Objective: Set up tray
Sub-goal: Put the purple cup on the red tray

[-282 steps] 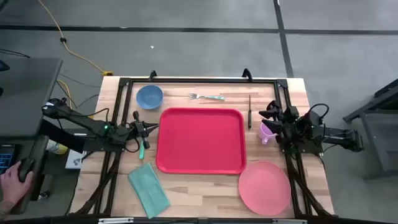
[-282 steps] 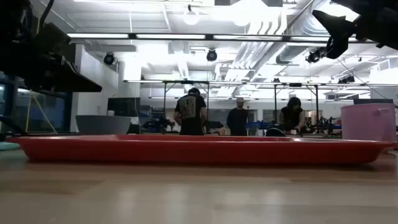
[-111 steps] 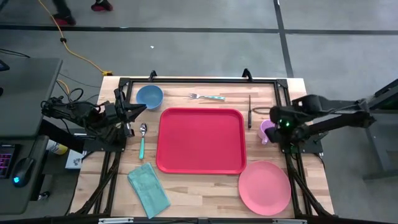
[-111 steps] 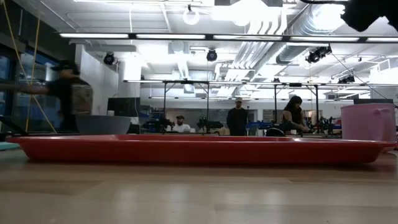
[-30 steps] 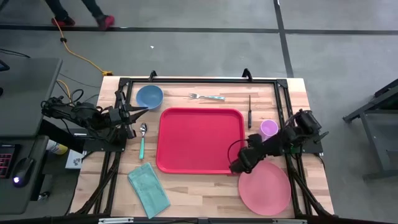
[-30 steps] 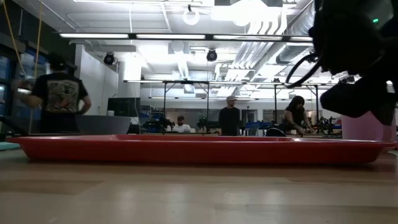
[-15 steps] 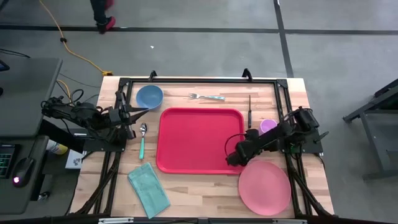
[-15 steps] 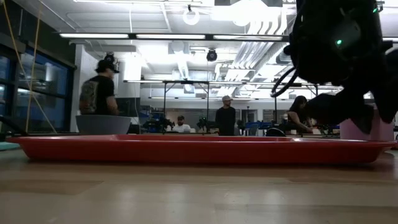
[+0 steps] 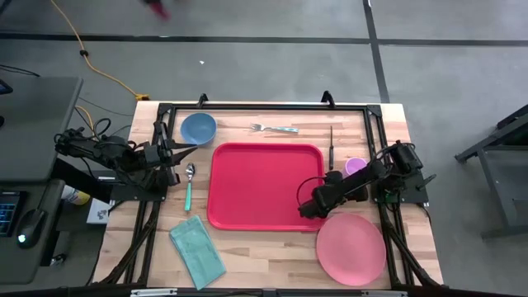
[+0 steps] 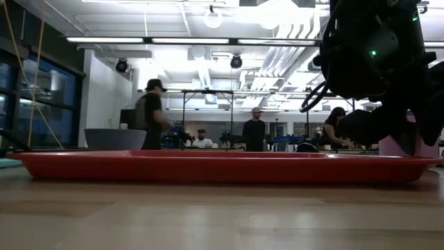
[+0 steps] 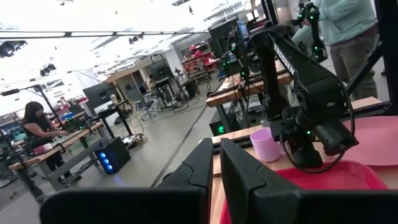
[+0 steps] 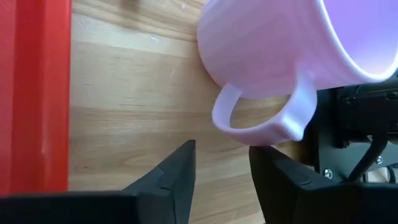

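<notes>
**Desk:** Item one, the tray. Where are you seeing it?

**Operator:** I am seeing the tray (image 9: 264, 186) lying flat in the middle of the table (image 9: 247, 268). The right arm (image 9: 330, 194) is folding over its right rim.

**Desk:** Right gripper?

**Operator:** I am holding the right gripper (image 12: 221, 149) low over the bare wood between the tray and the table frame. Its fingers are standing apart, grasping nothing. It is pointing at the cup (image 12: 273, 43), and the handle (image 12: 261, 127) is sitting just ahead of the fingertips.

**Desk:** Left gripper?

**Operator:** I am parking the left gripper (image 11: 216, 148) at the table's left side, between the bowl (image 9: 198, 128) and the spoon (image 9: 188, 183). Its fingers are sitting drawn together with only a slit between them, and nothing is in them.

**Desk:** Remaining stock?

**Operator:** I am listing it now:
- Bowl: off the tray's far left corner.
- Spoon: just beside the tray's left rim.
- Fork (image 9: 275, 128): beyond the tray's far rim.
- Knife (image 9: 332, 147): beside the far right corner, near the cup.
- Plate (image 9: 351, 249): by the near right corner.
- Cloth (image 9: 198, 252): by the near left corner.
</notes>
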Controlling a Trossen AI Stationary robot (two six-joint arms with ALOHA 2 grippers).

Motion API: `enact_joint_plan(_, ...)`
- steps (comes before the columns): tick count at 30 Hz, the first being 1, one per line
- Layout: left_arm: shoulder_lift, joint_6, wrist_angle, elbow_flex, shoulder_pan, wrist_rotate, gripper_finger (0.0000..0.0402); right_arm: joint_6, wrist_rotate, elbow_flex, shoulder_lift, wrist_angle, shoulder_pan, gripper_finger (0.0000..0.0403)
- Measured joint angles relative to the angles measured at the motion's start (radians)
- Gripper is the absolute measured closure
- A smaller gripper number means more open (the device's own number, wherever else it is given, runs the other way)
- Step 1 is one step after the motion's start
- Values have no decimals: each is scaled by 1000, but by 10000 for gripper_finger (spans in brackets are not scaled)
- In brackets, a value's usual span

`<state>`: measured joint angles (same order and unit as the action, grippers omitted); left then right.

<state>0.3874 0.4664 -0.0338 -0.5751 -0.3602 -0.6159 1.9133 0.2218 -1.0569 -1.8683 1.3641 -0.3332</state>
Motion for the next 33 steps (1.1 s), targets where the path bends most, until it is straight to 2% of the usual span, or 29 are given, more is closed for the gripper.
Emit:
enact_joint_plan(10, 0, 0, -1, 0, 0, 0, 341, -4, 8, 0, 0, 12, 13, 310)
enact_joint_plan(33, 0, 0, -21, 0, 0, 0, 341, -65, 96, -31, 11, 12, 89, 310)
